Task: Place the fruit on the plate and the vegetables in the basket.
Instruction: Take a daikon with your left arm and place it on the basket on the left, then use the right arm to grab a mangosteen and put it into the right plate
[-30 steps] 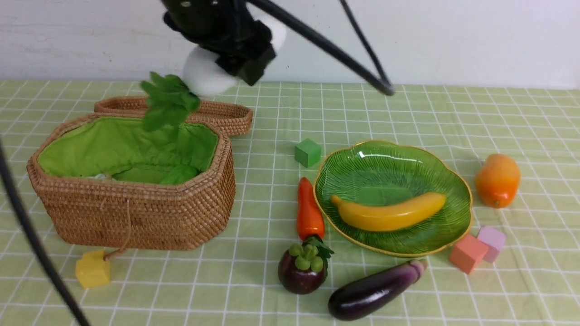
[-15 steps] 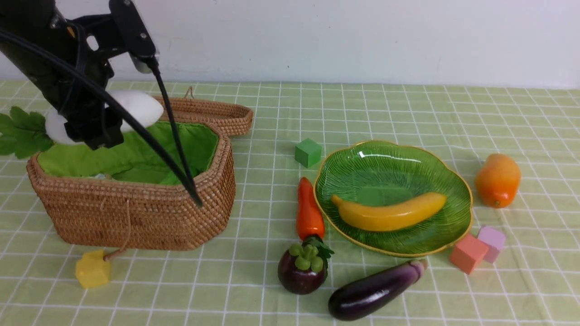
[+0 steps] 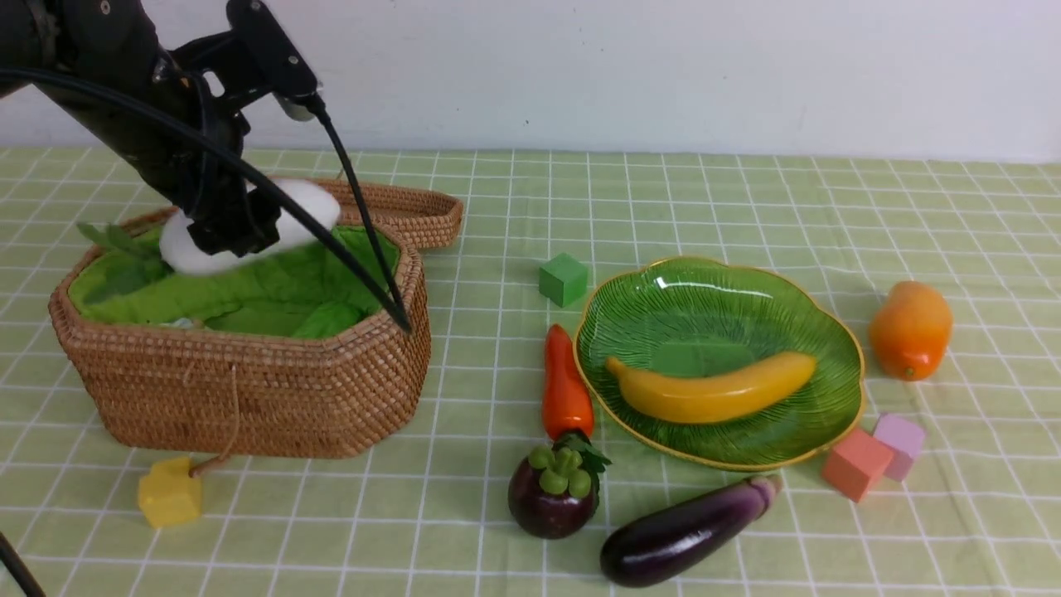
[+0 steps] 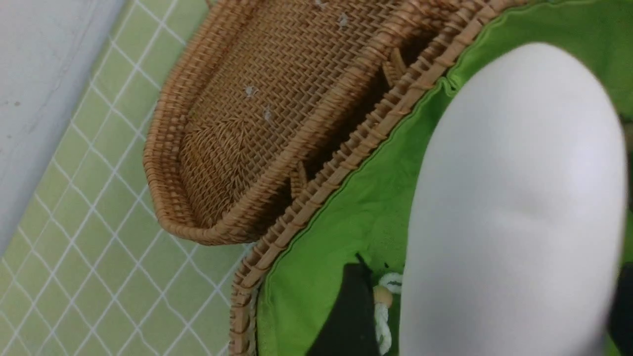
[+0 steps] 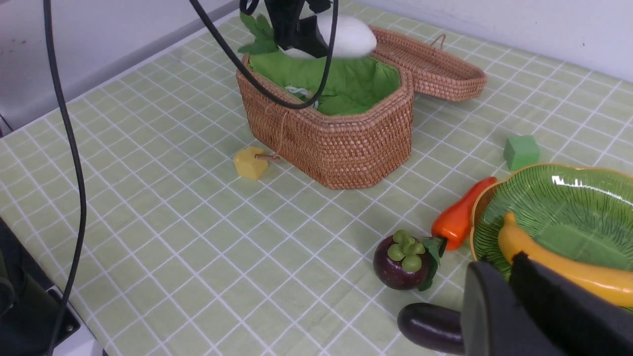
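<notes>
view: front
left gripper: my black fingers straddle the radish over the far left part of the basket. I cannot tell here whether they press on it or stand clear.
radish: white, lying crosswise at about rim height, with its leaves drooping onto the green lining.
basket: on the left of the checked cloth and open, with the lid laid flat behind it and a yellow cube just in front.
plate: right of centre, with the banana lying across it.
carrot: on the cloth just beside the plate's left edge, behind the mangosteen.
eggplant: on the cloth in front of the plate, right of the mangosteen.
mango: on the cloth right of the plate, apart from it.
cubes: a green cube sits behind the carrot. A pink cube and a lilac cube touch each other near the plate's front right edge.

view: left wrist
radish: fills much of the view, above the lining and just inside the basket rim.
fingers: one dark finger shows beside the radish, with a beaded cord visible between them. The other is only a sliver at the edge, so the grip is unclear.
lid: outside the rim, hollow side up.

view: right wrist
right gripper: my two dark fingers are drawn close together with nothing between them, above the plate and the eggplant.
left gripper: across the table over the basket, with the radish blurred.
</notes>
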You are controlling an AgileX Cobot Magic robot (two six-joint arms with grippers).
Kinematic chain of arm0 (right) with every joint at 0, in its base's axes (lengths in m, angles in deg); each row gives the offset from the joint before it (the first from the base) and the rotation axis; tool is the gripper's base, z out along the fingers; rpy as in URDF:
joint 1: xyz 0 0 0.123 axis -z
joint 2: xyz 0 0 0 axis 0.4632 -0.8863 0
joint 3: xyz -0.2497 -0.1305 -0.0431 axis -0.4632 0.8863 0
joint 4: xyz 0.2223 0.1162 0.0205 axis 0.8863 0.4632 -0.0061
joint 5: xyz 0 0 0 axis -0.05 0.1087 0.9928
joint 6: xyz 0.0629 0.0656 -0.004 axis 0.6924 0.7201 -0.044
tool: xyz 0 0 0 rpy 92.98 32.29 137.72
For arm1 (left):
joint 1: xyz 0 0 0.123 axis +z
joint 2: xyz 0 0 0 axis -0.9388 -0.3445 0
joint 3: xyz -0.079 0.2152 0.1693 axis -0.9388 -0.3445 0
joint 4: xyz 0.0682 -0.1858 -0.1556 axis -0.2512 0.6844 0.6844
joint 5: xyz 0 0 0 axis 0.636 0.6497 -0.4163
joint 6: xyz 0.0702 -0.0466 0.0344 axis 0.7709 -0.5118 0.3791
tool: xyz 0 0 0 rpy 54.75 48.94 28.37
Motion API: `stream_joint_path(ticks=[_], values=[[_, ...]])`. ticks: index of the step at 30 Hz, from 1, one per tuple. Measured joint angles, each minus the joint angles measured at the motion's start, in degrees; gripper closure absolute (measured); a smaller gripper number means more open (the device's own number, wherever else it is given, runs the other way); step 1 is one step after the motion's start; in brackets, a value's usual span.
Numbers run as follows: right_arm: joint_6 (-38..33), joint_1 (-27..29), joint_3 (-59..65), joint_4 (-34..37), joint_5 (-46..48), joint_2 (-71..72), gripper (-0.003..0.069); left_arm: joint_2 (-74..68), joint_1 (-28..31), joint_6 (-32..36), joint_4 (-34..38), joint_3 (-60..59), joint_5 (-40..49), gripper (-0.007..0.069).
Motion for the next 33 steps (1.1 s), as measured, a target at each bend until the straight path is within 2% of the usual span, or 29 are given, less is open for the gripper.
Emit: stream_joint_path(ticks=[4, 8, 12, 14, 15, 17, 18, 19, 23, 26, 29, 33], values=[[0.00, 0.00, 0.00, 0.00, 0.00, 0.00, 0.0585, 0.26, 0.00, -4.00, -0.21, 0.00, 0.39, -0.0040], [-0.06, 0.00, 0.00, 0.04, 0.00, 0.00, 0.0585, 2.22, 0.00, -10.33, 3.11, 0.00, 2.41, 0.0020], [-0.06, 0.00, 0.00, 0.36, 0.00, 0.00, 0.0587, 4.89, -0.45, -19.50, 14.03, 0.00, 5.49, 0.0209], [-0.06, 0.00, 0.00, 0.51, 0.07, 0.00, 0.0587, 5.95, -2.33, -23.73, 18.73, 0.00, 8.62, 0.0389], [-0.06, 0.00, 0.00, 0.51, 0.11, 0.00, 0.0587, 6.09, -3.82, -25.28, 19.61, 0.00, 10.94, 0.0478], [-0.06, 0.00, 0.00, 0.58, 0.25, 0.00, 0.0587, 5.95, -7.36, -27.94, 19.94, 0.00, 15.49, 0.0601], [-0.06, 0.00, 0.00, 0.59, 0.30, 0.00, 0.0587, 5.47, -9.67, -29.63, 19.55, 0.00, 16.89, 0.0635], [-0.06, 0.00, 0.00, 0.64, 0.30, 0.00, 0.0587, 5.30, -10.64, -30.36, 19.47, 0.00, 17.06, 0.0638], [-0.06, 0.00, 0.00, 0.64, 0.99, 0.00, 0.0587, 2.11, -21.60, -39.61, 15.23, 0.00, 17.39, 0.0638], [-0.06, 0.00, 0.00, 0.64, 1.62, 0.00, 0.0587, 0.33, -25.64, -42.35, 12.84, 0.00, 17.39, 0.0637], [0.14, 0.00, 0.00, 0.64, 2.41, 0.00, 0.0587, -0.59, -28.30, -43.30, 9.92, 0.00, 17.55, 0.0630], [2.03, 0.00, 0.00, 0.64, 3.01, 0.00, 0.0587, 0.70, -28.65, -43.95, 7.09, 0.00, 18.86, 0.0620]])
